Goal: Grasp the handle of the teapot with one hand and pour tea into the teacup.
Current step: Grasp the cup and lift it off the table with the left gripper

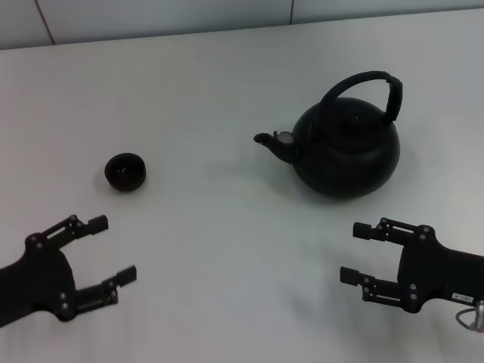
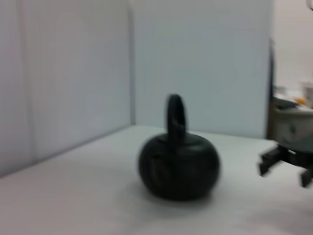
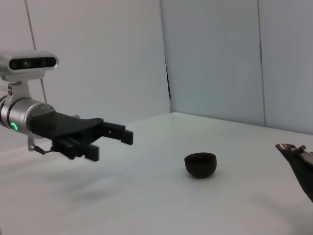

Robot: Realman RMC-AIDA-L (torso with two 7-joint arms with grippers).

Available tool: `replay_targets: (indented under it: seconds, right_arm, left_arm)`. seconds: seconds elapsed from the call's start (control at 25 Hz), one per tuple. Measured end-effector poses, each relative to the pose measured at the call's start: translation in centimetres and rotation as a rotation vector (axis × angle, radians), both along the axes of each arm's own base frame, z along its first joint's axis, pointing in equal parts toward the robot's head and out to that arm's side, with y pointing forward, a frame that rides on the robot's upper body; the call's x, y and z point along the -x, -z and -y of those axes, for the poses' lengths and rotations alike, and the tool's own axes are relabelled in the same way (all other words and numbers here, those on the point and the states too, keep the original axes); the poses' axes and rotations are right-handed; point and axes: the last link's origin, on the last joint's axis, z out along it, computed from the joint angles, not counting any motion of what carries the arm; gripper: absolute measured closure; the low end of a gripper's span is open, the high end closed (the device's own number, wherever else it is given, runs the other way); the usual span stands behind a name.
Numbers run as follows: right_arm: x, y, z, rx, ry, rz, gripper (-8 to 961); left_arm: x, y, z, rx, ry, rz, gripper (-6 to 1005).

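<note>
- Nearest the head camera, the left end effector (image 1: 106, 249) sits at the near left over the counter (image 1: 219, 249), fingers spread apart, grasping nothing.
- Right end effector (image 1: 361, 253) sits at the near right, likewise released with fingers spread, grasping nothing.
- Both end effectors are well apart from each other and from the task items.
- Teapot (image 1: 349, 147) stands upright on the counter at the right, beyond the right end effector and not touching it.
- Handle (image 1: 361, 85) arches over the teapot's top, upright; its right side is the wider, flatter part. Nothing grips it.
- Spout (image 1: 266, 141) points left, toward the teacup.
- Teacup (image 1: 125, 171) stands upright at the left, well apart from the teapot and beyond the left end effector.
- Contents of the teacup cannot be told.
- Left wrist view: teapot (image 2: 178, 166) seen from its spout end with handle (image 2: 176, 117) upright; the right end effector (image 2: 283, 161) shows beside it, clear of it.
- Right wrist view: teacup (image 3: 200, 164) on the counter between the left end effector (image 3: 115, 139) and the spout tip (image 3: 288, 149) at the frame edge.
</note>
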Motion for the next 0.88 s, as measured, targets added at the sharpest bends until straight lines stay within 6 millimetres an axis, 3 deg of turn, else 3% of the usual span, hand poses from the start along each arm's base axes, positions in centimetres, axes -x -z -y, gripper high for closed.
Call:
replay_targets:
  seconds: [0.4,0.88]
  right_arm:
    - [0.1,0.0,-0.1,-0.003,0.001,-0.005,241]
    - [0.3,0.3,-0.1,0.004,0.003,-0.021,242]
  left_arm:
    - [2.2,-0.5,-1.6,-0.203,-0.216,0.018,145]
    - [2.6,-0.7,-2.3,-0.240,-0.249,0.006,147]
